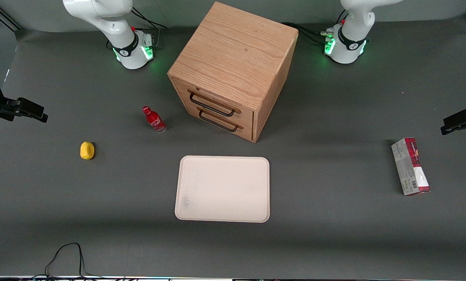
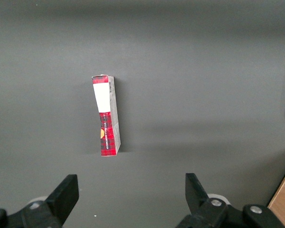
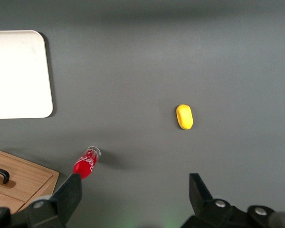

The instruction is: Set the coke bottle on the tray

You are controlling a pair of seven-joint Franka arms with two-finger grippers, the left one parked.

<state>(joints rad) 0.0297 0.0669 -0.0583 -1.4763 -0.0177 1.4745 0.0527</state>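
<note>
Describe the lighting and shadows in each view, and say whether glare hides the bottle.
Front view: soft overhead light, green glow at the arm bases; the coke bottle stands sharp, free of glare, and the cabinet casts a broad shadow. Right wrist view: the tray looks washed-out white; the open end effector hangs above bare mat. Left wrist view: even, dim light on the carton.

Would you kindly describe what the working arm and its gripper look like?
The working arm is glossy white with rounded shells, a black band, green lights and black cables at its base. Its gripper, high over the table toward that arm's end, has matte black wedge-shaped fingers with silver screws.
</note>
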